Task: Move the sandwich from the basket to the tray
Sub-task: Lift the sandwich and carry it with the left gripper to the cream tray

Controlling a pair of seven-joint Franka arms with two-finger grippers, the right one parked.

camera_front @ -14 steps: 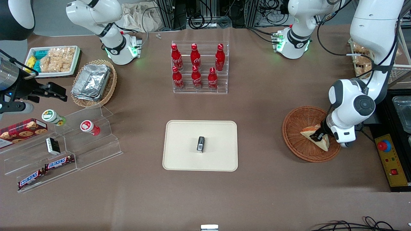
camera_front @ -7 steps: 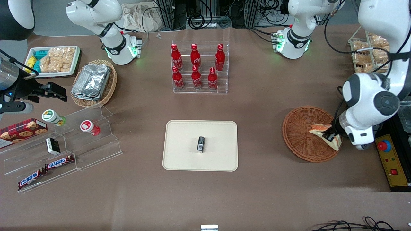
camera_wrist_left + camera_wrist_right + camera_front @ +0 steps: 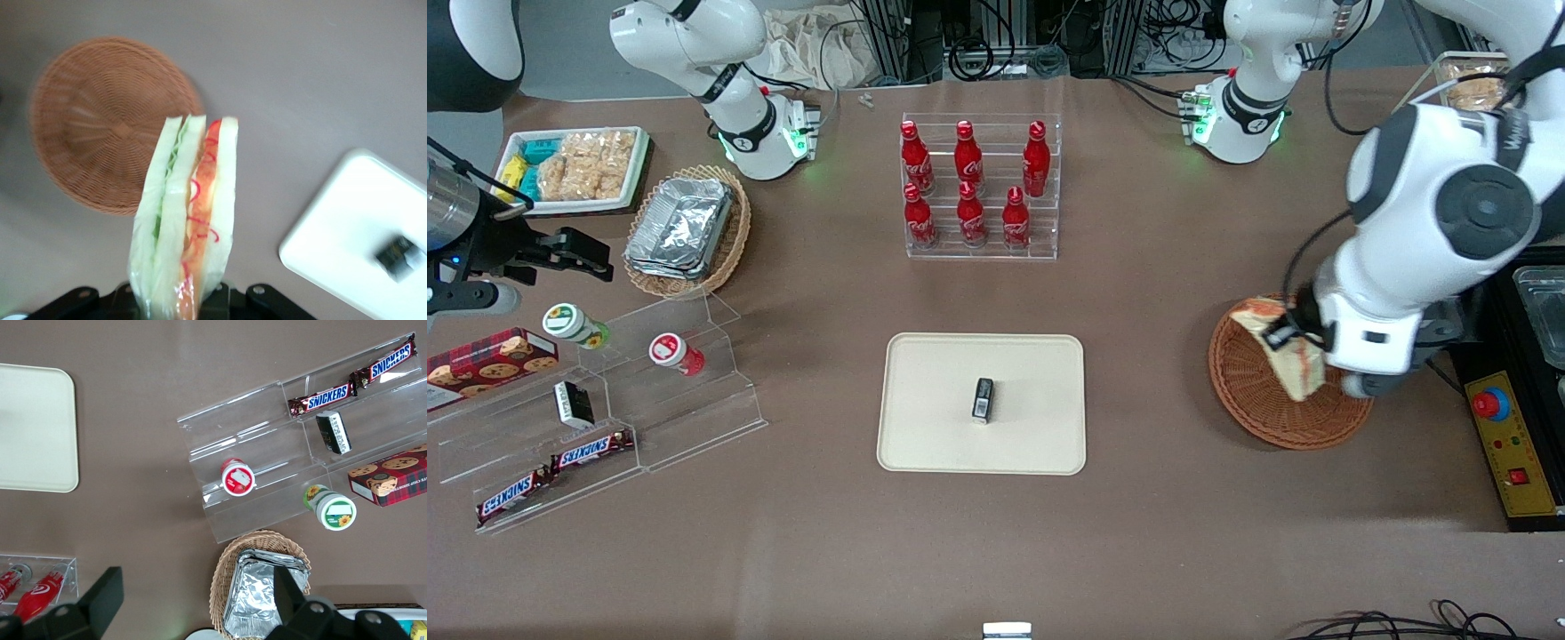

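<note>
My left gripper (image 3: 1288, 342) is shut on the sandwich (image 3: 1282, 347), a wedge of white bread with red-orange and green filling, and holds it up in the air above the reddish-brown wicker basket (image 3: 1249, 391). In the left wrist view the sandwich (image 3: 190, 213) stands on edge between my gripper (image 3: 175, 301), with the empty basket (image 3: 100, 123) below it. The cream tray (image 3: 934, 436) lies in the middle of the table, toward the parked arm's end from the basket; it also shows in the left wrist view (image 3: 347, 227).
A small black packet (image 3: 983, 398) lies on the tray. A rack of red bottles (image 3: 974, 182) stands farther from the camera than the tray. A yellow control box with a red button (image 3: 1503, 436) sits beside the basket. Clear shelves with snacks (image 3: 605, 418) stand toward the parked arm's end.
My gripper has lifted the sandwich out of the basket and carried it up and toward the tray. The arm has risen closer to the camera.
</note>
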